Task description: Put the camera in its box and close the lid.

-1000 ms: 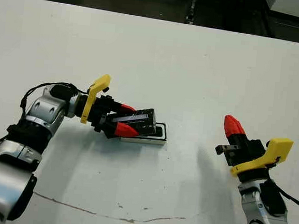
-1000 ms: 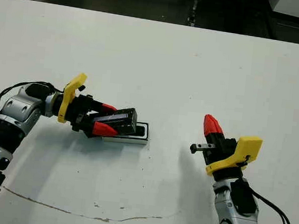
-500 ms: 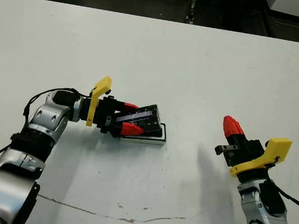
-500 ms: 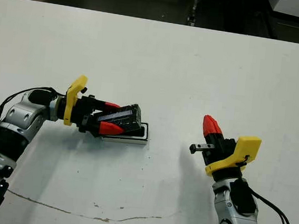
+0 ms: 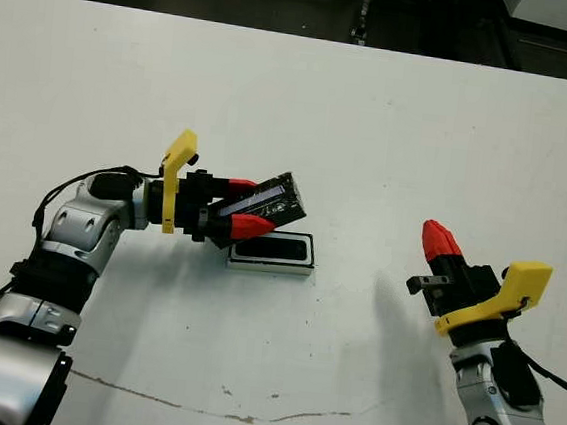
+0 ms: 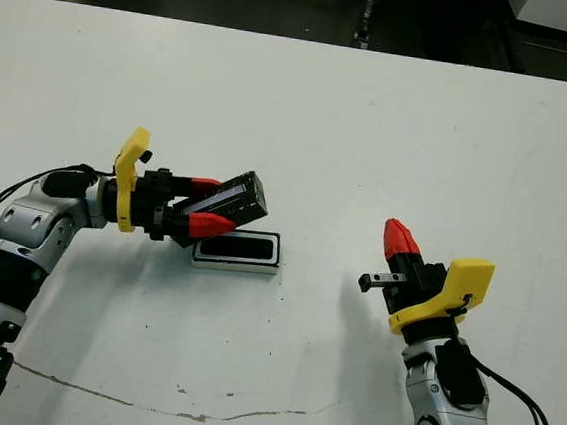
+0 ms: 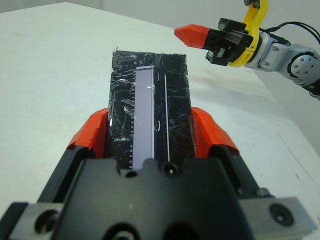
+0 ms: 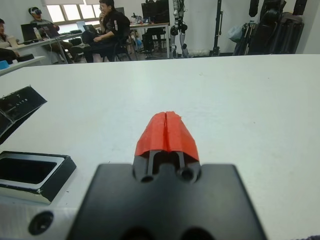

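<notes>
My left gripper [image 5: 249, 206] is shut on the lid [image 5: 273, 197], a glossy black slab gripped by its two long edges [image 7: 150, 90]. The lid hangs tilted just above and behind the box [image 5: 272, 251], clear of it. The box lies flat on the table with its white rim showing, and its inside is filled by a dark bar, the camera [image 5: 272, 250]. In the right wrist view the box [image 8: 55, 175] has a dark inside as well. My right gripper [image 5: 440, 236] is shut on nothing and points up, well to the right of the box.
The white table [image 5: 374, 111] stretches far behind and between the arms. A thin brown crack line [image 5: 224, 408] runs along the front. Seated people [image 8: 112, 25] and equipment stand beyond the table's far edge.
The left gripper has lifted the lid up and back off the box, so the box's inside now shows. The right arm has not moved.
</notes>
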Robot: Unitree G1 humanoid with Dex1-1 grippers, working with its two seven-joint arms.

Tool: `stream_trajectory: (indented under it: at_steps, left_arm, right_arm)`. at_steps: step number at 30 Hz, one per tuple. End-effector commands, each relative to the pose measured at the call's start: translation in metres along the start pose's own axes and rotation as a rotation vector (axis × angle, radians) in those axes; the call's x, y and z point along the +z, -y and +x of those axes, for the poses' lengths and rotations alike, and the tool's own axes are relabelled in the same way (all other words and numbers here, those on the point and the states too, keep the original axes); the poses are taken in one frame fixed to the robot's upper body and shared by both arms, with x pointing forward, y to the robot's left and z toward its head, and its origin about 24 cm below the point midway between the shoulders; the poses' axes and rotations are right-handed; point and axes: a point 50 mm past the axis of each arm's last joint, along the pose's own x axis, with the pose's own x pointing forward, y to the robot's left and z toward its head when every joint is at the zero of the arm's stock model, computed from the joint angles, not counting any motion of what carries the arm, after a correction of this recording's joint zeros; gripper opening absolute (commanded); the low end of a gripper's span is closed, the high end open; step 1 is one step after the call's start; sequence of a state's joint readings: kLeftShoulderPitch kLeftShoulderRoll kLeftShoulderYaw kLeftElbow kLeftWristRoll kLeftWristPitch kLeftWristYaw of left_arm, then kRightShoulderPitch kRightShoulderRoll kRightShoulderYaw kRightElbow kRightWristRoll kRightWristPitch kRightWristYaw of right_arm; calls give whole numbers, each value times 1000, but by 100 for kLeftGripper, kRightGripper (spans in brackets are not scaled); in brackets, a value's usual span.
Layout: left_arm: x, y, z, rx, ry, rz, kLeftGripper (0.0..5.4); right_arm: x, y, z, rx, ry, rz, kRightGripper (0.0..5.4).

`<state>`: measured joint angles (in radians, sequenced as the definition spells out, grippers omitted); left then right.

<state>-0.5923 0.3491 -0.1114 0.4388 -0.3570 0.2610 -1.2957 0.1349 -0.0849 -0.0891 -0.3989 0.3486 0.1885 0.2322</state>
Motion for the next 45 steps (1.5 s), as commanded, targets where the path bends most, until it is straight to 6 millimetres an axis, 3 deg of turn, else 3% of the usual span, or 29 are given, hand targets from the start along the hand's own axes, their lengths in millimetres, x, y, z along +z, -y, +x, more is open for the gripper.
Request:
stream_trajectory:
  at_steps: [1, 17, 45]
  left_arm:
    - [0, -2, -4, -3, -46, 16, 316]
    - [-17, -5, 5, -55, -258, 40, 316]
    - [-49, 22, 10, -120, -242, -190, 316]
  right_arm:
    - [-2, 2, -3, -10, -22, -2, 0]
    - [-3, 2, -3, -10, -24, 9, 0]
    - [-3, 2, -4, -5, -29, 5, 0]
